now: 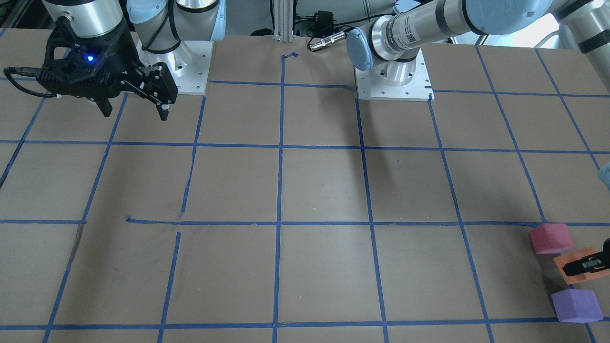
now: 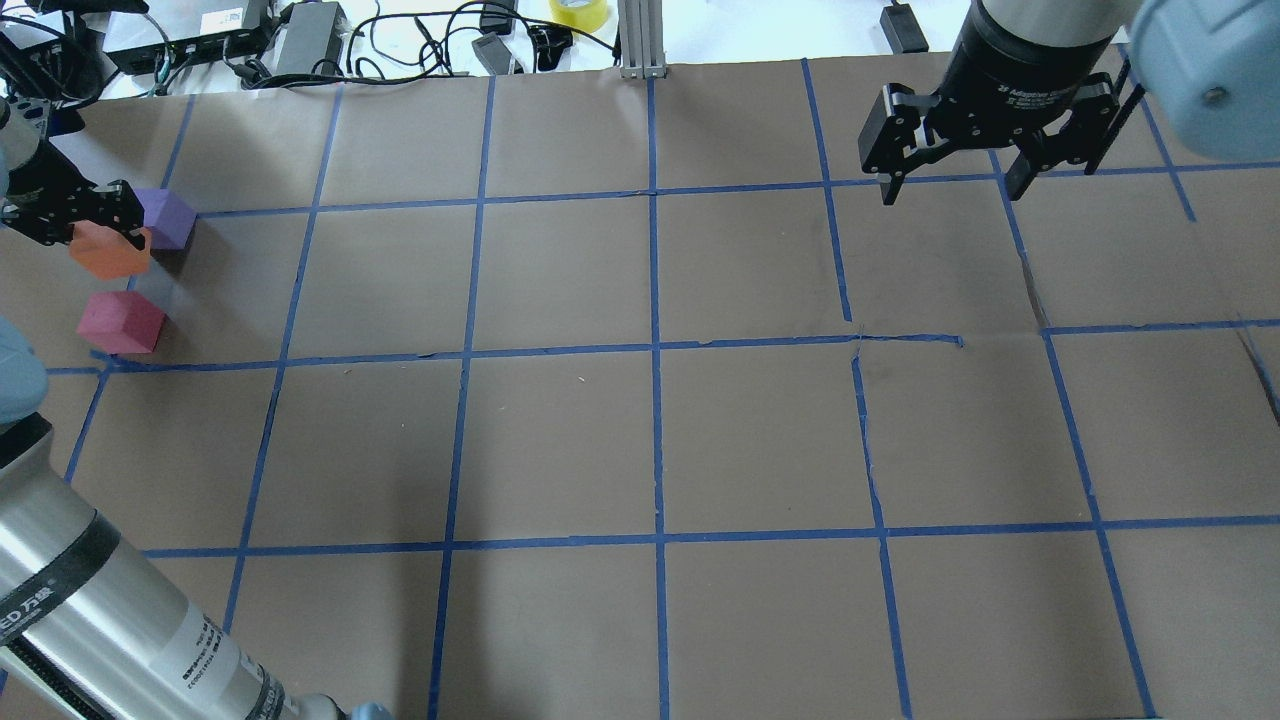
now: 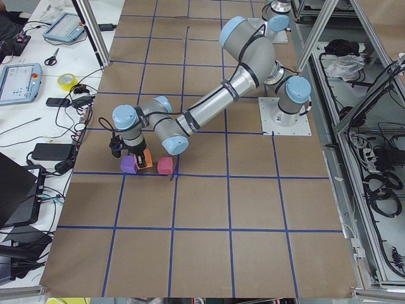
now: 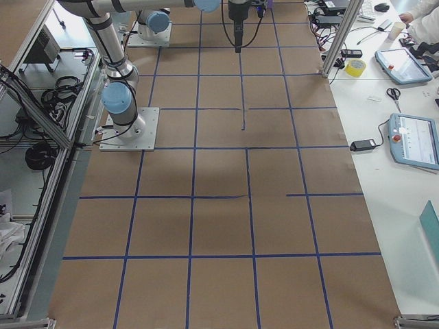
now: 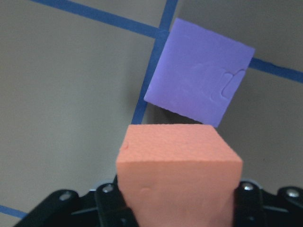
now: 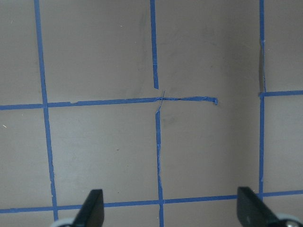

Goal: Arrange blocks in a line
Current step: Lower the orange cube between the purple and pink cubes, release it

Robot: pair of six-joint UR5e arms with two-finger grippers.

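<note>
My left gripper (image 2: 92, 235) is shut on the orange block (image 2: 110, 258) at the table's far left. It holds it between the purple block (image 2: 167, 218) and the crimson block (image 2: 122, 322). In the left wrist view the orange block (image 5: 180, 175) sits between the fingers, with the purple block (image 5: 199, 78) just beyond it and a narrow gap between them. The orange block is clear of the table. In the front-facing view the crimson (image 1: 550, 238), orange (image 1: 576, 255) and purple (image 1: 575, 306) blocks form a rough line. My right gripper (image 2: 955, 190) is open and empty, high over the far right.
Blue tape lines (image 2: 655, 350) grid the brown paper table cover. Cables, power bricks and a yellow tape roll (image 2: 580, 12) lie past the far edge. A metal post (image 2: 640, 40) stands at the far middle. The arm bases (image 1: 393, 78) stand at the robot's side.
</note>
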